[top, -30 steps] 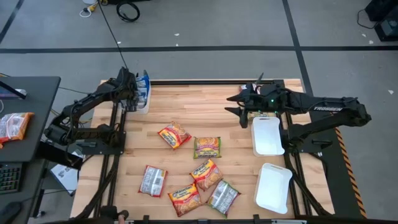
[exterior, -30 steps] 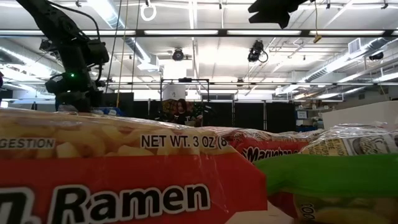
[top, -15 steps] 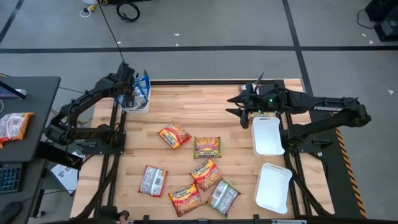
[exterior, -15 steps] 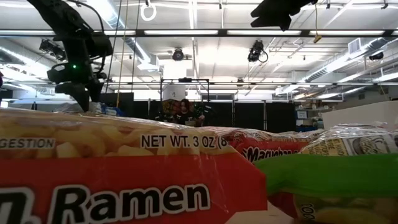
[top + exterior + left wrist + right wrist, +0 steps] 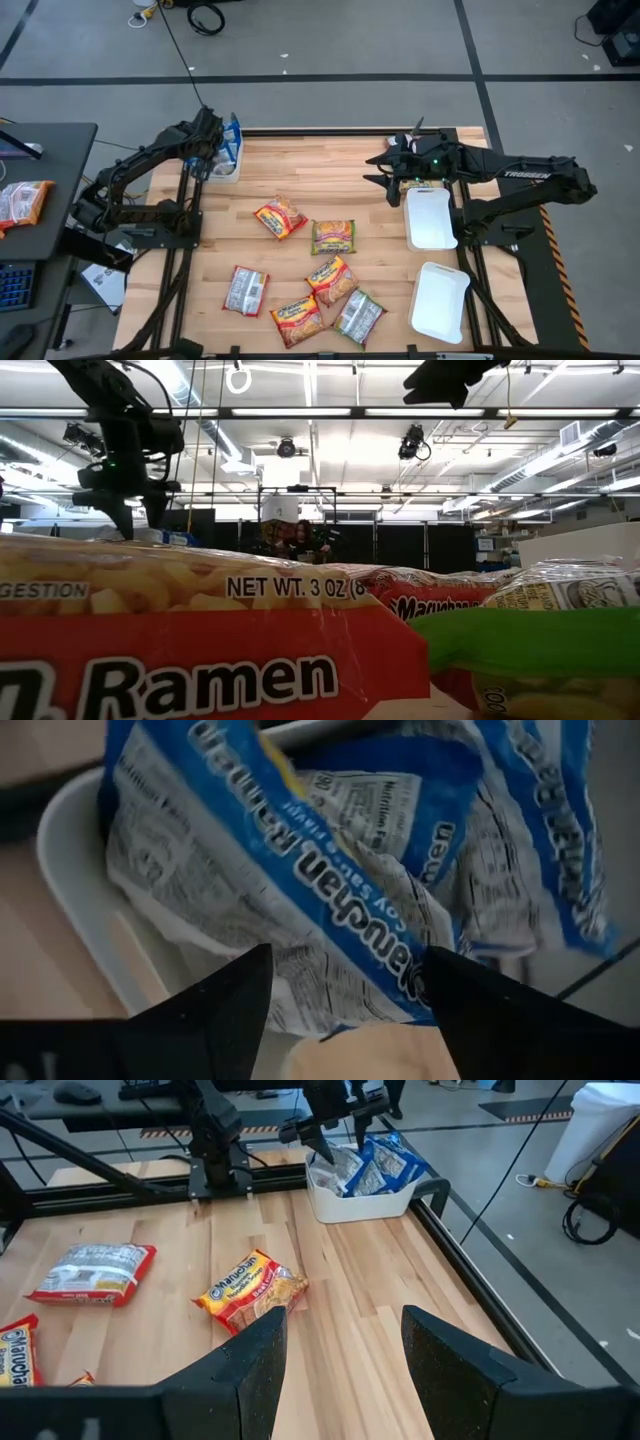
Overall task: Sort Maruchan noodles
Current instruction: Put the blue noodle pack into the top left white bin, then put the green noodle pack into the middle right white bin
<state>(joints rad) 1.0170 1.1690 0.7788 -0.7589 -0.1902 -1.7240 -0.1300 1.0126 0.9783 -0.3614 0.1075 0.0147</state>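
Note:
Several blue-white noodle packets [image 5: 330,870] stand crumpled in a white tray [image 5: 226,168] at the table's far left corner. My left gripper [image 5: 345,1010] hangs open just above them, one finger on either side of a packet, and shows raised in the low view [image 5: 138,520]. Loose packets lie flat mid-table: red-yellow [image 5: 281,217], green [image 5: 333,236], orange [image 5: 332,278], pinkish-silver [image 5: 246,290], another red-yellow [image 5: 297,319] and a green-silver one [image 5: 359,316]. My right gripper [image 5: 345,1370] waits open above the far right of the table [image 5: 385,172].
Two white trays lie along the table's right side, one [image 5: 430,217] near my right gripper, one [image 5: 441,300] nearer the front. Bare wood lies between the far tray and the loose packets. A red packet [image 5: 200,650] fills the low view. A person [image 5: 290,538] stands far behind.
My left gripper has risen from the tray of blue-white packets, so its fingers now show clear above it in the low view. The packets stay in the tray. The right arm has kept still.

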